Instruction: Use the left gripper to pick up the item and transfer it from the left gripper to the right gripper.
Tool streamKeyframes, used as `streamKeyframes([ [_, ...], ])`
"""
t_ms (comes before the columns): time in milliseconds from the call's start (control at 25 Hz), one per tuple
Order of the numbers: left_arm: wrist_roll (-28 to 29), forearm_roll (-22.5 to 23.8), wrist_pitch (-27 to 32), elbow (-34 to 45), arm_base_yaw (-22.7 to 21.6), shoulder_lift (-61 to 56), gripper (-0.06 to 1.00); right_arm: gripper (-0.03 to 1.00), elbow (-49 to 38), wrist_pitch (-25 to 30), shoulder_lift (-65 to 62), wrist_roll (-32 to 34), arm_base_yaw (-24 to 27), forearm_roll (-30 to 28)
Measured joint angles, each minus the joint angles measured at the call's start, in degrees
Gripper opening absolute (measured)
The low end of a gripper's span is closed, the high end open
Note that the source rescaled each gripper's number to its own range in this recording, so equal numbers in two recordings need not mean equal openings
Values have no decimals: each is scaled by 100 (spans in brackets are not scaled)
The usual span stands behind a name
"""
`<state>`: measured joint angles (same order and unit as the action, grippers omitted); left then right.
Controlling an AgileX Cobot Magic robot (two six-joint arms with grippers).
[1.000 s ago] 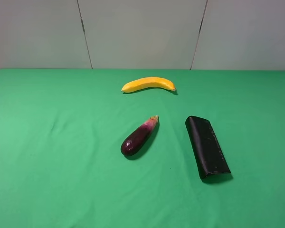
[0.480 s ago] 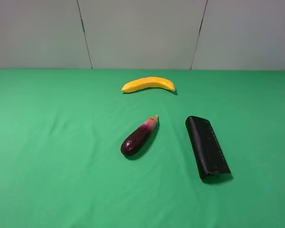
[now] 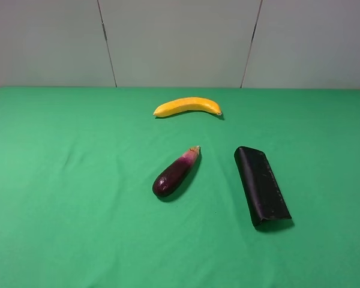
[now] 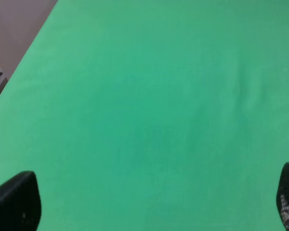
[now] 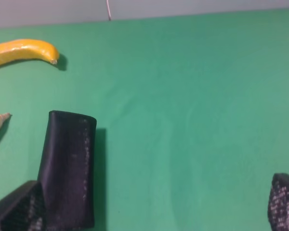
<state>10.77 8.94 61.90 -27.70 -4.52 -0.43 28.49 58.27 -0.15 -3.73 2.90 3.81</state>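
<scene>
The item (image 3: 262, 186), a flat oblong black case, lies on the green cloth right of centre in the high view, with no arm in that view. In the right wrist view the item (image 5: 67, 168) lies close beside one black fingertip (image 5: 17, 207). The right gripper (image 5: 149, 204) stands open above the cloth with nothing between its fingers. The left gripper (image 4: 151, 204) is open too, its fingertips (image 4: 17, 202) wide apart over bare green cloth, and the item does not show in its view.
A yellow banana (image 3: 187, 106) lies toward the back of the cloth and a purple eggplant (image 3: 175, 173) sits at the centre, left of the item. The left wrist view shows the table's edge (image 4: 26, 53) with floor beyond. Grey wall panels stand behind the table.
</scene>
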Motion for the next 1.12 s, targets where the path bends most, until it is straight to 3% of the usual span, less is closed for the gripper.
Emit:
streamKeyframes([
  [1120,0,-5,0,0,0,0,96,100,0,-12,0,0,0,-6],
])
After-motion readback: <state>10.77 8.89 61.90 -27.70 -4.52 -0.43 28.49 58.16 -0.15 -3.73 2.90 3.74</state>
